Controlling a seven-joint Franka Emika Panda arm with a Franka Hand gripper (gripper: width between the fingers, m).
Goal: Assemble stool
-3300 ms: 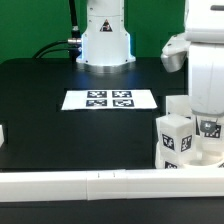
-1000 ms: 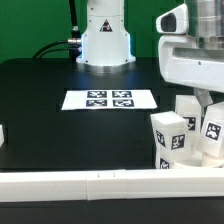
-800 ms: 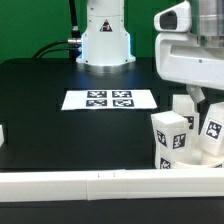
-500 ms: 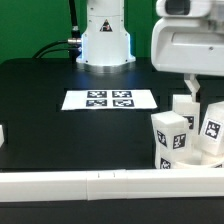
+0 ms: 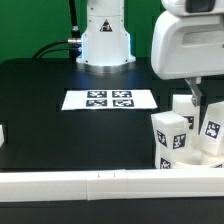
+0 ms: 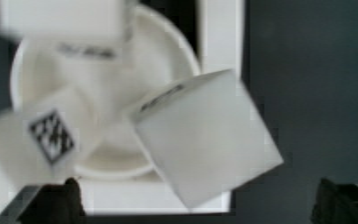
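Rail (image 5: 90, 182) running along near table edge. Stool (image 5: 190, 140) sitting just behind it at the exterior view's right, chunky tagged legs (image 5: 171, 140) standing upright in round seat (image 6: 114, 110). Gripper (image 6: 194, 205) hovering above legs, fingers (image 5: 194, 92) spread wide, gripping nothing. Marker board (image 5: 110, 99) lying flat further back, arm base (image 5: 105, 40) standing beyond.

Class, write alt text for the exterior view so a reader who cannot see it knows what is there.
At the exterior view's right, white tagged stool legs stand clustered on a black table, with the robot's open hand raised just above them. The marker board lies flat mid-table, the robot's base behind it and a long white rail along the front.
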